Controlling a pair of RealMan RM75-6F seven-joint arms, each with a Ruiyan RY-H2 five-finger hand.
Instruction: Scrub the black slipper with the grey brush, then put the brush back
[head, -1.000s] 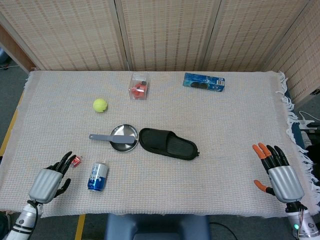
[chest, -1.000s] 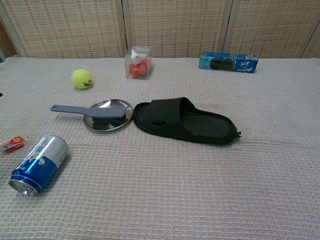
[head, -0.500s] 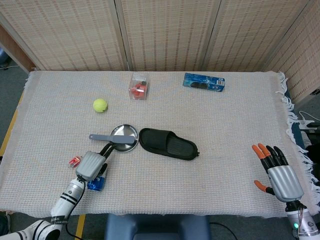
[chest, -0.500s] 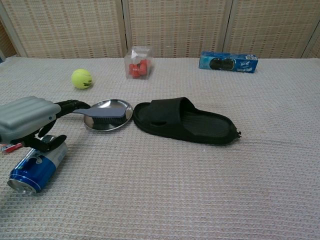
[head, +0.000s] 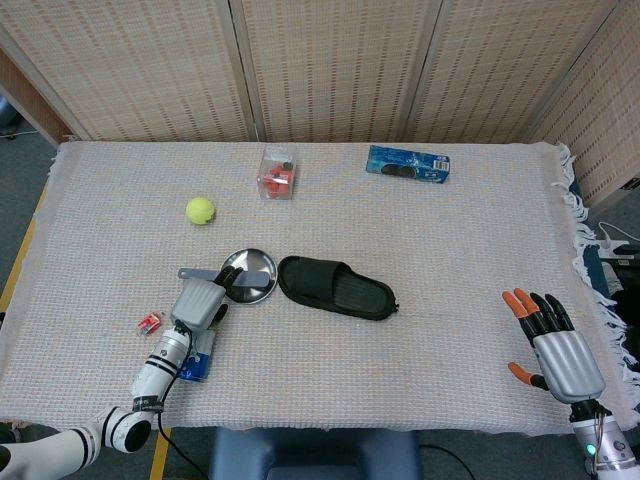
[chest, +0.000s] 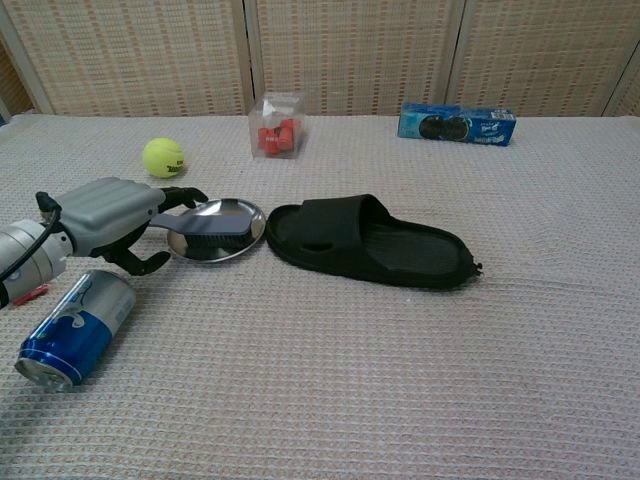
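Your left hand (chest: 112, 215) sits over the handle of the grey brush (chest: 205, 232), fingers still open around it, not gripping it yet. The brush head lies in the steel dish (head: 262, 283), just beside the black slipper (head: 336, 288). Your right hand (head: 556, 345) rests released, fingers spread, at the bench's (head: 450, 240) right edge.

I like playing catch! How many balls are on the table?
1. A yellow-green tennis ball sits toward the table's far left, behind the metal plate. No other balls show.
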